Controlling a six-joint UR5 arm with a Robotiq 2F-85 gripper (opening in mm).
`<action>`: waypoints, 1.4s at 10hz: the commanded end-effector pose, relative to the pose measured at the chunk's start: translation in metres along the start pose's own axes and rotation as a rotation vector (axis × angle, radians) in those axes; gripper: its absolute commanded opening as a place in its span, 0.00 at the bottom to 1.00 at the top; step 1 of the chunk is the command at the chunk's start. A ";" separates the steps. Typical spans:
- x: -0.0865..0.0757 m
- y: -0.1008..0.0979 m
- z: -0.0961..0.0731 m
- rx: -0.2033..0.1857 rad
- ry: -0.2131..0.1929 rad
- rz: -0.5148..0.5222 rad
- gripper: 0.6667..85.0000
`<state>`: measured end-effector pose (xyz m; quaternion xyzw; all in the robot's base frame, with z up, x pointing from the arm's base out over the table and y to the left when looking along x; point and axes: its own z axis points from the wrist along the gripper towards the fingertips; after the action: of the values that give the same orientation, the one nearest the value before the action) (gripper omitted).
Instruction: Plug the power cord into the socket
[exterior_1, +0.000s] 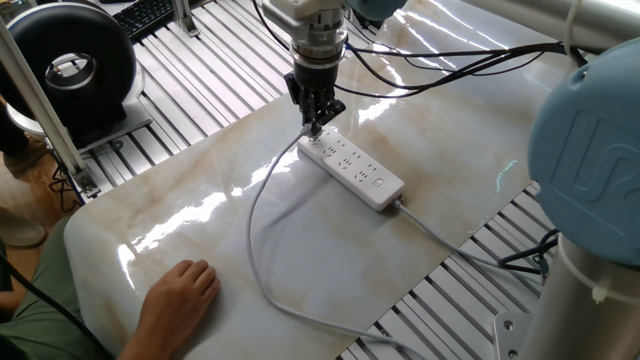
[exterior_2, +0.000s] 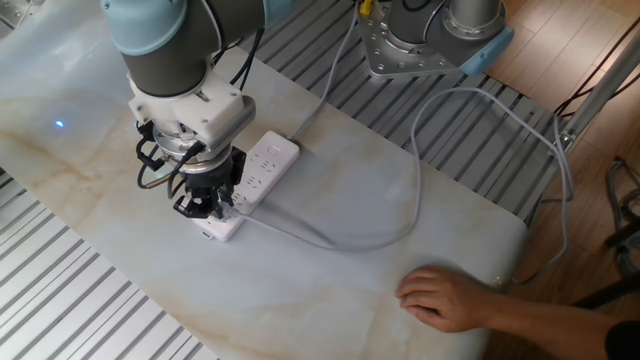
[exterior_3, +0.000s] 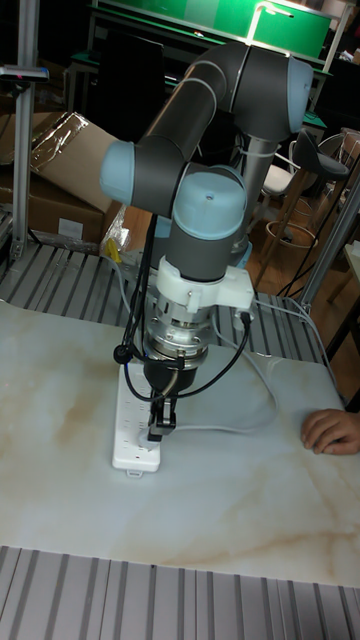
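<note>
A: So, nearest the camera in one fixed view, a person's hand (exterior_1: 180, 295) lies flat on the marble table (exterior_1: 330, 270). Beyond it the power cord (exterior_1: 252, 232) curves away to the power strip (exterior_1: 352, 169) in the middle.

B: And the gripper (exterior_1: 316, 124)?

A: It stands upright over the far-left end of the power strip, fingers closed around the cord's small plug (exterior_3: 155, 434), as far as I can judge; the plug is mostly hidden between them.

B: Is it plugged in?

A: I would say almost. The plug sits right at the end outlet, touching or just above it, but I cannot tell whether the pins are fully seated. Pressing home and letting go are left.

B: Any writing?

A: Only raised letters on the blue joint cap (exterior_1: 590, 150) at right, cut off, seemingly "UR". Farther off, a black round machine (exterior_1: 70, 65) shows nothing legible.
</note>
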<state>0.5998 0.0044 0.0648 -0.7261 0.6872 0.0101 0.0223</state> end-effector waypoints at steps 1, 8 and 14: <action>-0.005 -0.003 -0.002 0.012 -0.029 0.006 0.00; 0.002 -0.003 -0.003 0.014 -0.032 0.000 0.00; 0.001 0.002 -0.002 0.003 -0.048 0.043 0.00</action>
<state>0.5986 0.0014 0.0658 -0.7177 0.6952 0.0203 0.0337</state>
